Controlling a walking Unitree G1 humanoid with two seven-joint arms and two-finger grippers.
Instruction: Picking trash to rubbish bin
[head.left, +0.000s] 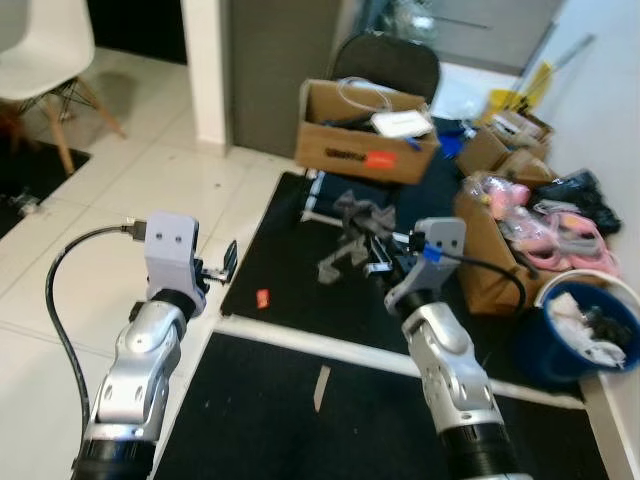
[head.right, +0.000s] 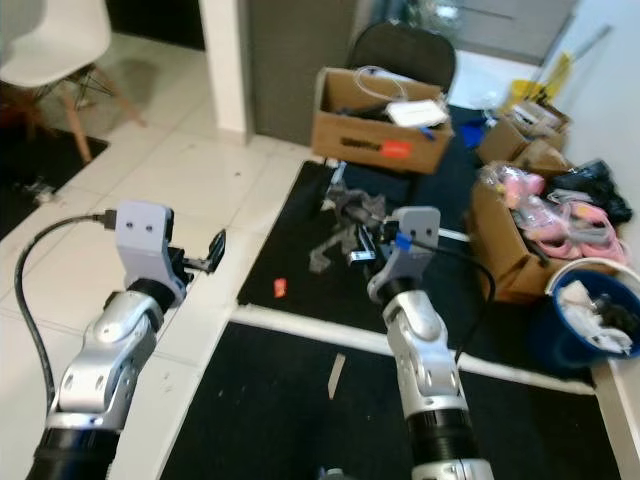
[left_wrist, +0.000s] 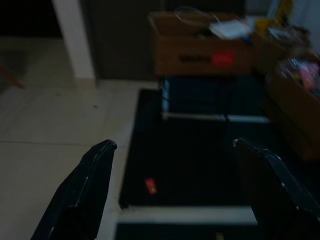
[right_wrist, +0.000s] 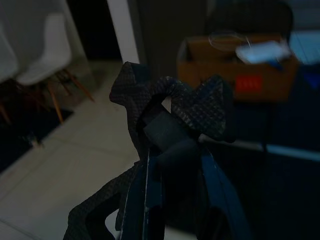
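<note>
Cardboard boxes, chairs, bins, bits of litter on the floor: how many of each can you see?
Cardboard boxes: 3
White chairs: 2
Blue bins: 1
Red scraps on the mat: 1
Grey mesh pieces in the right gripper: 1
Total: 8

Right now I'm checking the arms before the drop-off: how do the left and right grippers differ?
The left gripper is open with nothing between its fingers; the right gripper is shut on a crumpled dark mesh scrap. The left one is held over the white tile beside the black mat, the right one over that mat. Both are raised in front of the robot.
</note>
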